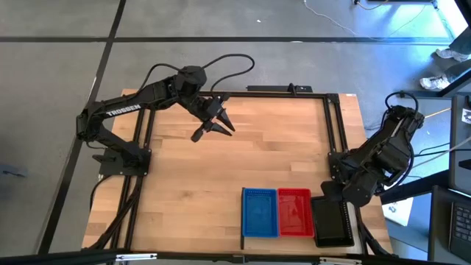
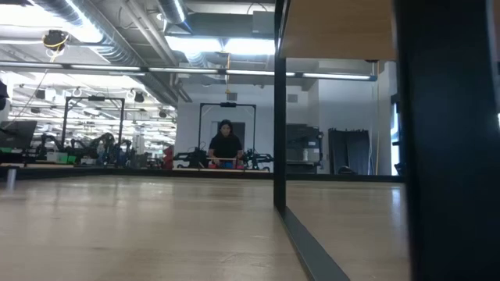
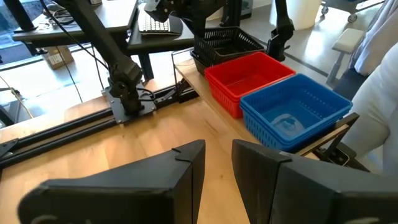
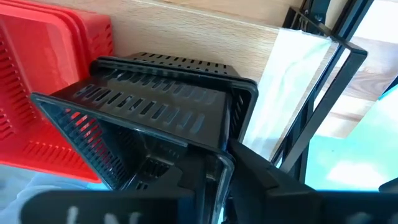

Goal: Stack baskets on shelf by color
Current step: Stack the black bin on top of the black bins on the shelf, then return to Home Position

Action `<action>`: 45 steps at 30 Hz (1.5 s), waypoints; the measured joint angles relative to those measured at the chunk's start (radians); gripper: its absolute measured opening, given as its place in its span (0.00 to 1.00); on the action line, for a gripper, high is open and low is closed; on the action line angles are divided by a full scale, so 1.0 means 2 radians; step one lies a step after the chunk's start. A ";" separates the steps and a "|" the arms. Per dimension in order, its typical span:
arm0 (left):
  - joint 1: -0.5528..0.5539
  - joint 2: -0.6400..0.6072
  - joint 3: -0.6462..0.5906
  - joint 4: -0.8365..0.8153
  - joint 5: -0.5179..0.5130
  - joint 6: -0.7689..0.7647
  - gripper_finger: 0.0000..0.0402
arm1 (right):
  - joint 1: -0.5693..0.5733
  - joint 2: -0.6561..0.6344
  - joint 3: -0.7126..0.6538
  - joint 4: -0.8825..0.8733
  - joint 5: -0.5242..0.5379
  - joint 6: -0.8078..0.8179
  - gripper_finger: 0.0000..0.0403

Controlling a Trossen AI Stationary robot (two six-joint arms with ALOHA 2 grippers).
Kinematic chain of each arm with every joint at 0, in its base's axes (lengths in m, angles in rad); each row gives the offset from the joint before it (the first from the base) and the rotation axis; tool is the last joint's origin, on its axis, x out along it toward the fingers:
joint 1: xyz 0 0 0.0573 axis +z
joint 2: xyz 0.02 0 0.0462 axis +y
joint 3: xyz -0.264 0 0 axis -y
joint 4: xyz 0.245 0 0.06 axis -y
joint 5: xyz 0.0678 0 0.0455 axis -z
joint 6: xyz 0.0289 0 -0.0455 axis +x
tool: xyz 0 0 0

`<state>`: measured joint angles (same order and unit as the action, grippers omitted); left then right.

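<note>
Three basket stacks stand in a row at the table's near right, on the pale shelf beside its thin black bar point(image 1: 242, 223): blue baskets point(image 1: 260, 212), red baskets point(image 1: 294, 212) and black baskets point(image 1: 331, 221). My right gripper point(image 4: 214, 186) reaches down over the black stack and is shut on the top black basket point(image 4: 149, 115), which is tilted over another black one point(image 4: 180, 62). My left gripper point(image 1: 213, 124) hangs open over the table's far middle, with nothing between its fingers point(image 3: 186, 168). In its wrist view the blue point(image 3: 292, 112), red point(image 3: 249, 74) and black baskets point(image 3: 227, 40) show farther off. My right gripper pinches the top black basket's end wall near its corner point(image 4: 217, 158) between its two fingers. They come steeply from above. The basket sits tilted in the hold, its slotted long side turned up. Whether its lower part rests on the basket beneath does not show.
Black frame rails point(image 1: 335, 125) run along the table's right and far sides, close to the right arm's base. Bare wooden table top point(image 1: 199, 191) lies between the left arm and the baskets. In the low view a black post point(image 2: 279, 109) stands on the table, and a person sits far back in the room.
</note>
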<state>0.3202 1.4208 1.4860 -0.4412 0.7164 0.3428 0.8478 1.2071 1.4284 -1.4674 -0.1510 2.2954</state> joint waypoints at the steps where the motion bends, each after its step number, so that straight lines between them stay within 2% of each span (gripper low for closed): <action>1: 0.000 0.000 0.000 0.000 0.000 0.000 0.18 | 0.000 0.000 0.000 0.002 0.000 0.000 0.17; 10: 0.000 0.000 0.000 0.000 0.000 0.000 0.18 | 0.000 -0.009 0.000 0.042 -0.036 0.025 0.19; 20: 0.000 0.000 0.000 0.000 -0.001 0.000 0.18 | 0.000 -0.014 0.000 0.048 -0.038 0.002 0.19; 37: 0.000 0.000 0.000 0.000 -0.001 0.004 0.18 | 0.000 -0.070 0.000 0.040 -0.025 -0.012 0.19; 40: 0.000 0.000 0.000 0.000 -0.001 0.004 0.18 | 0.000 -0.076 0.000 0.027 0.007 -0.015 0.19; 42: 0.001 0.000 0.000 -0.004 -0.004 0.005 0.18 | 0.000 -0.079 0.000 0.021 0.067 -0.040 0.19; 45: 0.011 -0.001 0.000 -0.031 -0.030 0.002 0.18 | 0.000 -0.088 0.000 0.036 0.177 -0.124 0.19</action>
<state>0.3426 1.4182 1.4860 -0.5028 0.6558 0.3459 0.8474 1.0311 1.4284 -1.3957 0.2026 2.0474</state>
